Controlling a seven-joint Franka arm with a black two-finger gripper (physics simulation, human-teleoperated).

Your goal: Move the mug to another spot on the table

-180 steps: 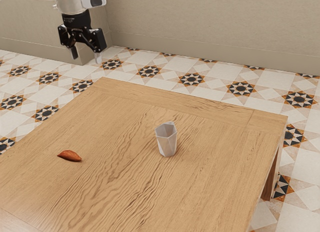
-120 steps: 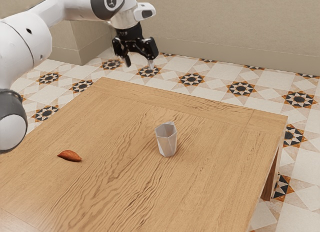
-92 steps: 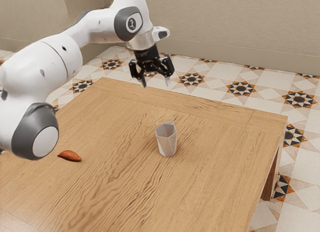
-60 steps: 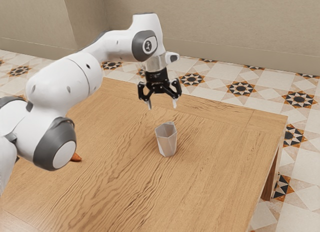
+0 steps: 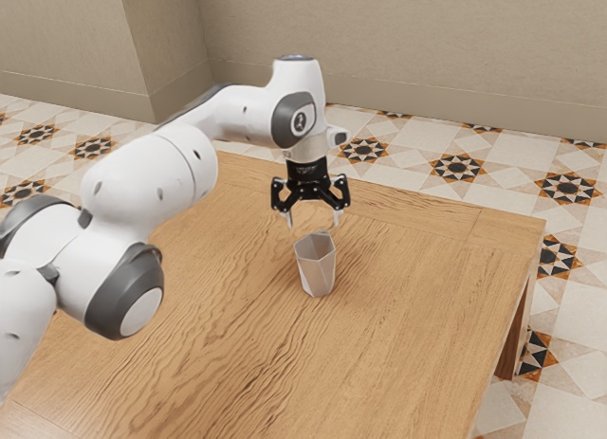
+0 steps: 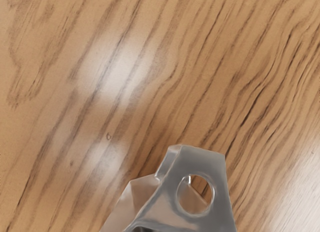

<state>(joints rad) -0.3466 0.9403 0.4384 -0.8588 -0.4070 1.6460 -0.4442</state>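
A pale grey faceted mug (image 5: 316,264) stands upright near the middle of the wooden table (image 5: 190,363). My black gripper (image 5: 312,219) hangs open just above the mug's rim, fingers pointing down and spread wider than the mug. Nothing is held between them. In the wrist view the mug (image 6: 175,202) appears close under my hand, its handle with a round hole turned toward the camera, over bare wood grain (image 6: 125,66).
The table's right edge (image 5: 526,268) drops to a patterned tile floor (image 5: 455,164). A beige wall (image 5: 427,41) runs behind. My white arm (image 5: 152,192) spans the table's left part.
My arm has swung in from the exterior view's upper left and come down over the mug. The mug has not moved. My arm now covers the small orange object on the table's left.
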